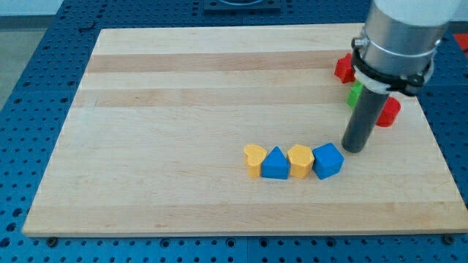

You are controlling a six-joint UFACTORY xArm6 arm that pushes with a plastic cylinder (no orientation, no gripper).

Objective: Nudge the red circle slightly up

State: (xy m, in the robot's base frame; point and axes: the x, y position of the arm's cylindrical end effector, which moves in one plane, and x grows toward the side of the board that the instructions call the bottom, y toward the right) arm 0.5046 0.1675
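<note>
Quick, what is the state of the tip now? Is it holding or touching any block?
My tip: a bare rod with nothing to open or close, holding nothing; it sits just to the upper right of the blue cube, below the red circle.

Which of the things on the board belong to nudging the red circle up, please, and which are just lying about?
Job:
red circle, partly behind the rod
my tip, just right of the blue cube

Lying about:
blue cube
yellow blocks
blue triangle
other red block
green block

Four blocks [294, 161] sit touching in a row on the board [183, 109]. My tip [353, 150] stands just beside the row's right end. Three more blocks [365, 91] cluster behind it.
</note>
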